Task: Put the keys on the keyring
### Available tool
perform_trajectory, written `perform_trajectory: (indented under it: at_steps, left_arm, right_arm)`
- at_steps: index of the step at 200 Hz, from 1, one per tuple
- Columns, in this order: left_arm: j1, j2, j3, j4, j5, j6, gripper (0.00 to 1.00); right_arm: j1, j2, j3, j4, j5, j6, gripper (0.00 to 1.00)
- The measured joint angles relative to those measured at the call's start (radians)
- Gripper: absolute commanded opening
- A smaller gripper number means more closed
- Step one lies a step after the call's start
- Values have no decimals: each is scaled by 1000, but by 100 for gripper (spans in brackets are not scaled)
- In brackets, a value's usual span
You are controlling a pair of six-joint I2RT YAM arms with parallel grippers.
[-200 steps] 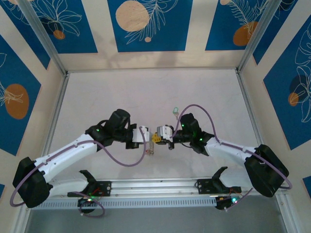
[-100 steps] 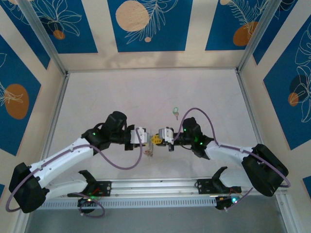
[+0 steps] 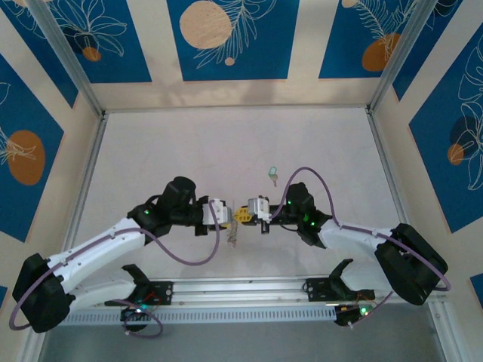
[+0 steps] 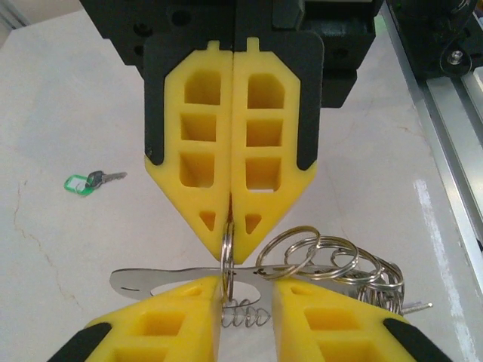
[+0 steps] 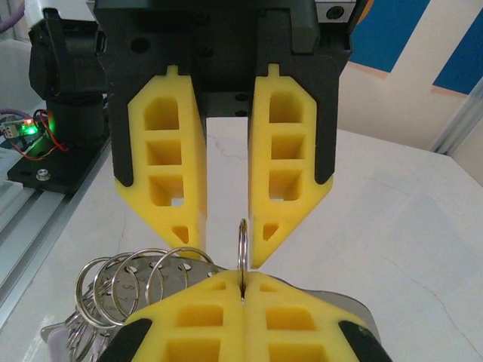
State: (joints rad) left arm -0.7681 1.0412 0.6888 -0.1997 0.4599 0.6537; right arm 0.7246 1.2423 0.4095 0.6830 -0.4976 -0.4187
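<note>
Keyring (image 5: 242, 234) upright, pinched edge-on in right pincer (image 5: 242, 280), smaller rings bunched beside it. Left pincer (image 4: 245, 290) spread, tips either side of ring, facing right pincer. Green-headed key (image 3: 273, 174) flat on desk (image 3: 173, 151), 1 o'clock from pincers, apart.

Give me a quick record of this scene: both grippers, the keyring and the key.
left gripper: jaws open, the keyring standing between them
right gripper: jaws shut on the keyring
key: green-headed, lying flat on the table, apart from both grippers
task status: key not yet on the keyring
</note>
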Motion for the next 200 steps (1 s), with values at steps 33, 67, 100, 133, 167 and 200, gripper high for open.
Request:
perform_trajectory:
  at_steps: [33, 67, 100, 133, 167, 200]
  left_arm:
    - [0, -13, -6, 19, 0, -1, 11]
    - [0, -20, -11, 27, -8, 1, 5]
    - [0, -24, -11, 21, -9, 14, 18]
    - [-1, -26, -9, 5, -13, 34, 21]
    - [-1, -12, -9, -2, -13, 37, 19]
    - [-1, -3, -7, 4, -14, 37, 19]
  right_arm:
    - [-2, 1, 0, 0, -7, 0, 0]
    - [-6, 6, 0, 2, -15, -1, 0]
    - [-7, 5, 0, 3, -17, -1, 0]
    - [-11, 5, 0, 6, -30, -1, 0]
    - [-13, 5, 0, 14, -34, 0, 0]
    - [-13, 5, 0, 14, -46, 0, 0]
